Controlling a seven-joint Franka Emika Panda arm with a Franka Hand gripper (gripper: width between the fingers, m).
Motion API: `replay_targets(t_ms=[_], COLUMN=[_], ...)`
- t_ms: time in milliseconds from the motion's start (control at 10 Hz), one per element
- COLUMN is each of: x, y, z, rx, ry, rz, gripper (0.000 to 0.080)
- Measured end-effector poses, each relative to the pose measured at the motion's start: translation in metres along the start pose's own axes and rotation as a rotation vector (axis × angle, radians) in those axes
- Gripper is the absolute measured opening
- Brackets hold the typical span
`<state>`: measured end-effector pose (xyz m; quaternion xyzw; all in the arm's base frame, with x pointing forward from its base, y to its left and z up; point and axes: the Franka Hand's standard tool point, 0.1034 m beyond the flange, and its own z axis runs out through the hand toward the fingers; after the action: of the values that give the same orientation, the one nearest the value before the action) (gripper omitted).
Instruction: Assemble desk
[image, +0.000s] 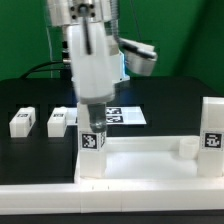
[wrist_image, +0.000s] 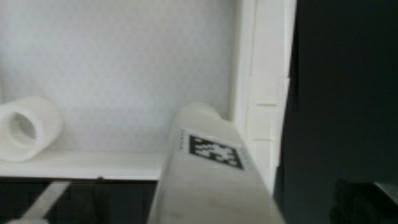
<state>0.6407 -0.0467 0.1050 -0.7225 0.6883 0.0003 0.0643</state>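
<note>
Claw (image: 91, 124) and grasp were noted first: the jaws appeared open around the upper end of a leg (image: 92, 141), with nothing taken up, though the claw itself was blurred. In the wrist view the same tagged leg (wrist_image: 214, 150) was seen close below the camera.

Nearest in the exterior view, the tabletop (image: 150, 166) of the desk was laid flat on the surface (image: 30, 95) with its rim turned up. The leg between the jaws was stood at its corner on the exterior view's left; whether it was seated could not be told. An upright leg (image: 212, 135) was found at the corner on the exterior view's right. In the wrist view one round socket (wrist_image: 22, 128) was shown inside the rim.

Farther back, a first loose leg (image: 22, 121) and a second loose leg (image: 60, 122) were lain near each other on the surface, apart from the tabletop. Beyond the claw the marker board (image: 128, 116) was seen.

The parts were judged to be stiff, light, smooth plastic, likely to slip under a weak pinch but unlikely to bend. A leg would best be taken across two opposite flat faces near its free end, the socket end being left clear. The tabletop was judged too wide to be taken except at its rim.

Counted: four legs, one tabletop, one marker board.
</note>
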Motion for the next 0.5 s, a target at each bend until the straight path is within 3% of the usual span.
replay_targets(t_ms=[100,300,500], x=[-0.0062,-0.0038,-0.0010], y=[-0.0002,0.0018,0.0022], z=[0.0031,0.0038,0.0036], rx=[0.023,0.016,0.006], ry=[0.010,0.011,0.023], rz=[-0.142,-0.272,-0.587], gripper=[0.0643,0.0648,0.0649])
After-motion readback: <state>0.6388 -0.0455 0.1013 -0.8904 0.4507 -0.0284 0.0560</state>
